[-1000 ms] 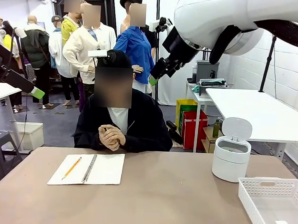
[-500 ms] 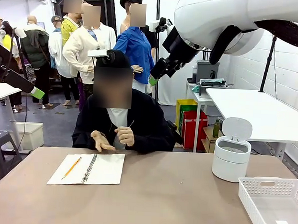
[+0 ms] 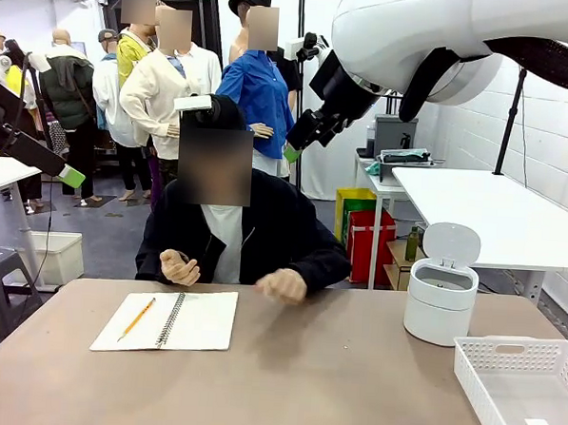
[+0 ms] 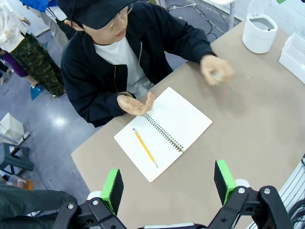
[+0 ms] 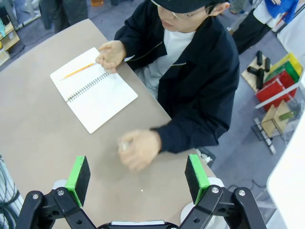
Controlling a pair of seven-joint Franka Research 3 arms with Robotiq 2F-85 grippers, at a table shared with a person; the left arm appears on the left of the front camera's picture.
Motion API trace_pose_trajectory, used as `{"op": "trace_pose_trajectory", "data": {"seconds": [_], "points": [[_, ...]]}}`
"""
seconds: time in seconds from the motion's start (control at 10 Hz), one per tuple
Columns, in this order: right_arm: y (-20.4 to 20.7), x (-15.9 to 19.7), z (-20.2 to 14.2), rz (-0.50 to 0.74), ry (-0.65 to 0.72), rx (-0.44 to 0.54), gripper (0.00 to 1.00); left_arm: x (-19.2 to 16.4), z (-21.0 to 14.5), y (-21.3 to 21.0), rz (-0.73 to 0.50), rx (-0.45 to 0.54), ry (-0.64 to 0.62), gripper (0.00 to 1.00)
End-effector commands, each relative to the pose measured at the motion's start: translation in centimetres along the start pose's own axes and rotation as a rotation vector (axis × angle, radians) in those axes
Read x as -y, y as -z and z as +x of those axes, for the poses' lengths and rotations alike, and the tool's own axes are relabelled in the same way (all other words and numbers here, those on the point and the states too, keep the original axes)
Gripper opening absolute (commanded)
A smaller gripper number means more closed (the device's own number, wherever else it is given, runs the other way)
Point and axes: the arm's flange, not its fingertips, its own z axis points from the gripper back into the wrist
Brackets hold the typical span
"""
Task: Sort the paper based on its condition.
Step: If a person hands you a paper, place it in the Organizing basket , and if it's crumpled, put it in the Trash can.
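The sorting is judged to be at its very start: nothing is yet offered to the robot. Where the paper is cannot be told. The open notebook is laid flat on the table before the person, with a pencil across one page. One hand is held palm up at the notebook's far edge. The other hand is blurred above the bare table toward the bin, and a small whitish object is held in it. The bin is stood with its lid raised, and a tray is set near it at the table's corner.

For the next move the paper is needed within reach first. Its condition must then be read before bin or tray is chosen.

The left gripper is held high above the notebook, fingers spread wide with nothing between them. The right gripper is held high above the blurred hand, likewise spread and empty.
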Motion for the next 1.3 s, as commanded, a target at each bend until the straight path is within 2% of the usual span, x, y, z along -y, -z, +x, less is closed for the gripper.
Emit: {"op": "trace_pose_trajectory", "data": {"seconds": [0.0,1.2], "points": [[-0.06,0.18,-0.06,0.000,0.001,0.001,1.00,-0.03,0.05,0.12,-0.002,0.014,-0.004,1.00],[0.00,0.00,0.00,0.000,0.000,0.000,1.00,-0.03,0.05,0.12,-0.002,0.014,-0.004,1.00]]}}
